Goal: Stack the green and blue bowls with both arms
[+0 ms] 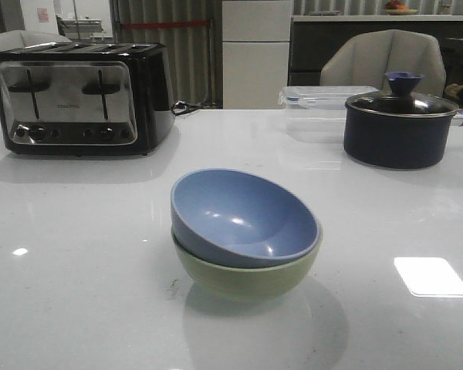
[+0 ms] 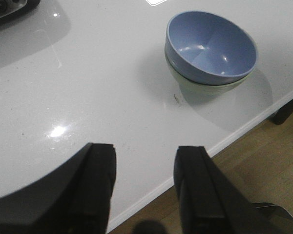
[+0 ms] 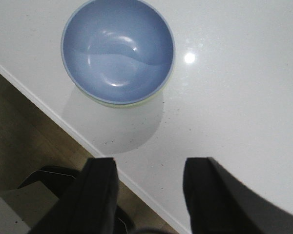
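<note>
The dusty blue bowl (image 1: pixel 243 220) sits tilted inside the pale green bowl (image 1: pixel 247 277) near the front middle of the white table (image 1: pixel 77 254). The stack also shows in the left wrist view, blue bowl (image 2: pixel 212 46) over green bowl (image 2: pixel 195 85), and in the right wrist view, blue bowl (image 3: pixel 118 51) with a sliver of green bowl (image 3: pixel 136 104). My left gripper (image 2: pixel 144 151) is open and empty, above the table's front edge, away from the bowls. My right gripper (image 3: pixel 149 163) is open and empty, also above the front edge. Only a dark bit of an arm shows in the front view, at the right edge.
A black and chrome toaster (image 1: pixel 81 96) stands at the back left. A dark lidded pot (image 1: pixel 401 123) stands at the back right, with a clear plastic box (image 1: pixel 324 104) behind it. The table's front edge (image 3: pixel 49 114) and wooden floor (image 2: pixel 263 165) show below both grippers.
</note>
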Action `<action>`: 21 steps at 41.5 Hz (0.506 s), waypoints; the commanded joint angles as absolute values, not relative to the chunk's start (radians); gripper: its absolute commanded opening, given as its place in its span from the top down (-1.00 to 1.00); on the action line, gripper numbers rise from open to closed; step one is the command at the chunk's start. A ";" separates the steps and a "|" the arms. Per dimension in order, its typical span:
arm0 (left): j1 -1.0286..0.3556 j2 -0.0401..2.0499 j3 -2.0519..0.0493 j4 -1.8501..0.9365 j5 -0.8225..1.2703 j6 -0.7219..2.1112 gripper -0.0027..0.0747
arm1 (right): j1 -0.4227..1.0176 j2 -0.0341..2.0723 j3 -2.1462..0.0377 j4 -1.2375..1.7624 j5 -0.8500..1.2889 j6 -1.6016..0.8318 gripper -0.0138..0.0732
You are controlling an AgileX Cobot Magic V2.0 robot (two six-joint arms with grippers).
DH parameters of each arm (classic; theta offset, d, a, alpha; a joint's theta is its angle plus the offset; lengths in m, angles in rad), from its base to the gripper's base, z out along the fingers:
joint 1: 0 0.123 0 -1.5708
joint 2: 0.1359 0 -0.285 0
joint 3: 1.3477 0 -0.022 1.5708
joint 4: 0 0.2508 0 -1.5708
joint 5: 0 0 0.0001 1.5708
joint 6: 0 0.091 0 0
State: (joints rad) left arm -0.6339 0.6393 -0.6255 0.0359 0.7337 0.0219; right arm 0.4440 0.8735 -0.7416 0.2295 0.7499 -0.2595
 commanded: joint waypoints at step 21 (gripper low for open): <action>-0.640 0.636 -0.652 0.041 0.672 0.011 0.54 | 0.433 0.864 -0.769 0.233 0.703 -0.260 0.53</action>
State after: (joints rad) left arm -0.6339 0.6393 -0.6255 0.0381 0.7355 0.0215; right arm 0.4401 0.8735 -0.7416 0.2295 0.7499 -0.2595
